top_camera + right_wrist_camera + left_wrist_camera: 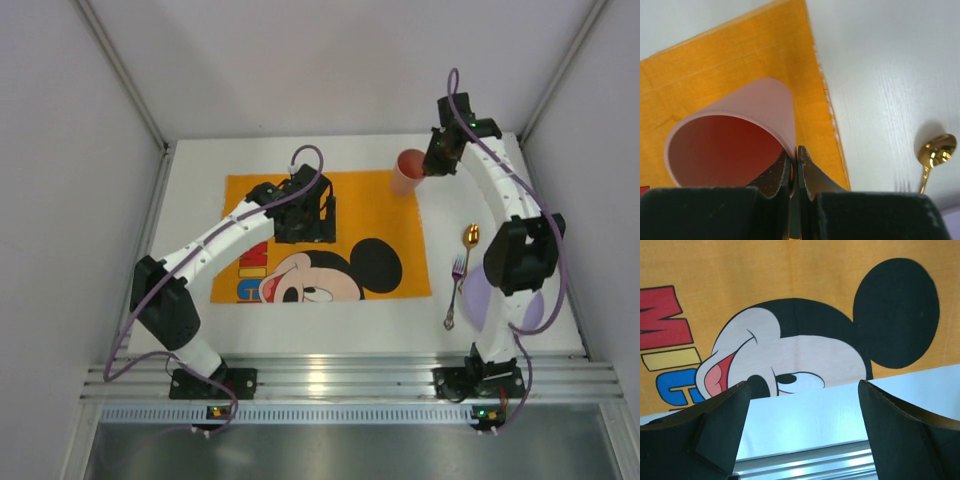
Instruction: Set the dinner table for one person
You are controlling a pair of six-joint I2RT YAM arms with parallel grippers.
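Observation:
The white dinner table (300,335) carries an orange Mickey Mouse placemat (380,210). A pink cup (408,170) is at the placemat's far right corner, and my right gripper (437,160) is shut on its rim. In the right wrist view one finger is inside the cup (740,135) and one outside, the gripper (796,155) pinching the wall. My left gripper (303,232) hovers over the middle of the placemat. In its wrist view it (804,385) is open and holds nothing, with the placemat (790,270) and bare table (805,415) below.
A gold spoon (469,240) and a silver fork (455,290) lie on the table to the right of the placemat. A pale purple plate (480,295) sits partly under the right arm. The spoon (936,152) shows in the right wrist view too. Grey walls enclose the table.

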